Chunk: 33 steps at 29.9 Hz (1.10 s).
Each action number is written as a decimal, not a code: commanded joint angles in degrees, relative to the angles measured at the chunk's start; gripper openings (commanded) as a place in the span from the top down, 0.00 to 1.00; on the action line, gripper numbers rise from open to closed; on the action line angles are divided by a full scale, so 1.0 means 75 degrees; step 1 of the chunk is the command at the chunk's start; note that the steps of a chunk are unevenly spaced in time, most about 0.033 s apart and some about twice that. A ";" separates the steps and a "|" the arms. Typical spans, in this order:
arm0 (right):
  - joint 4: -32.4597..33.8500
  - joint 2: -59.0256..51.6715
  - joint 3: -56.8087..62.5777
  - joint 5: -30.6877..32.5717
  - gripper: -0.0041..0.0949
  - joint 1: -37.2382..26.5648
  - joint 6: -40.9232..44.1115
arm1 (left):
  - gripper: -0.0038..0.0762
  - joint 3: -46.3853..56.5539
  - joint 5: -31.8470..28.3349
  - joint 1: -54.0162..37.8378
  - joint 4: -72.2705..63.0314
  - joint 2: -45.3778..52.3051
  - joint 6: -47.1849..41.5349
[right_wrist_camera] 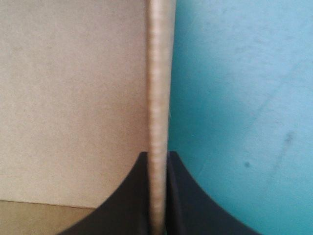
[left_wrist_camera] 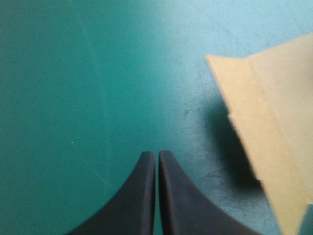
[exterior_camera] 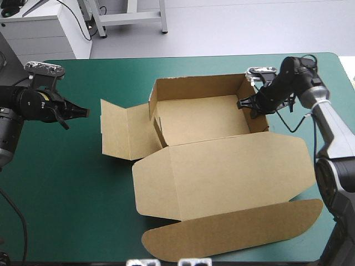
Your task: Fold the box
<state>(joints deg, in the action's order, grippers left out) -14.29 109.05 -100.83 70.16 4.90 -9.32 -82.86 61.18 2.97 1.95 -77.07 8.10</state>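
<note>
The brown box (exterior_camera: 205, 119) sits mid-table as an open tray with its far and right walls raised. Its lid (exterior_camera: 222, 177) lies flat toward the near edge, ending in a rounded tuck flap (exterior_camera: 233, 233). A left side flap (exterior_camera: 119, 130) sticks out above the cover. My right gripper (exterior_camera: 249, 102) is shut on the box's right wall (right_wrist_camera: 159, 98), the board's edge standing between the black fingers. My left gripper (exterior_camera: 86, 112) hovers over bare cover left of the side flap (left_wrist_camera: 274, 137), shut on nothing.
The teal-green table cover (exterior_camera: 66, 183) lies bare to the left and near-left of the box. A narrow strip of cover (exterior_camera: 333, 72) remains between the box's right wall and the table's right edge.
</note>
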 commanded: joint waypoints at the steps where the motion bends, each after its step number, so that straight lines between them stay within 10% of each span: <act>1: -0.0660 -0.1185 0.0231 0.0199 0.98 -0.0420 -0.0487 | 0.94 -0.0182 -0.0289 0.0010 0.0583 0.0212 -0.0444; 11: -0.1437 -0.2472 0.1091 0.0131 0.98 -0.1233 -0.1330 | 0.94 0.0032 -0.0217 0.0010 0.0488 -0.0278 -0.0671; 20: -0.1694 -0.2641 0.1091 0.0032 0.98 -0.1320 -0.1399 | 0.94 0.1366 -0.2607 0.0010 -0.2901 -0.0872 -0.0143; 33: -0.1608 -0.2641 0.1091 -0.0291 0.98 -0.1320 -0.1102 | 0.94 0.1397 -0.1004 0.0010 -0.8812 -0.1563 0.3820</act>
<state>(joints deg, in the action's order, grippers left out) -23.50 91.91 -91.20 70.35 -4.64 -18.82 -70.95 49.81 2.97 -53.00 -90.93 31.23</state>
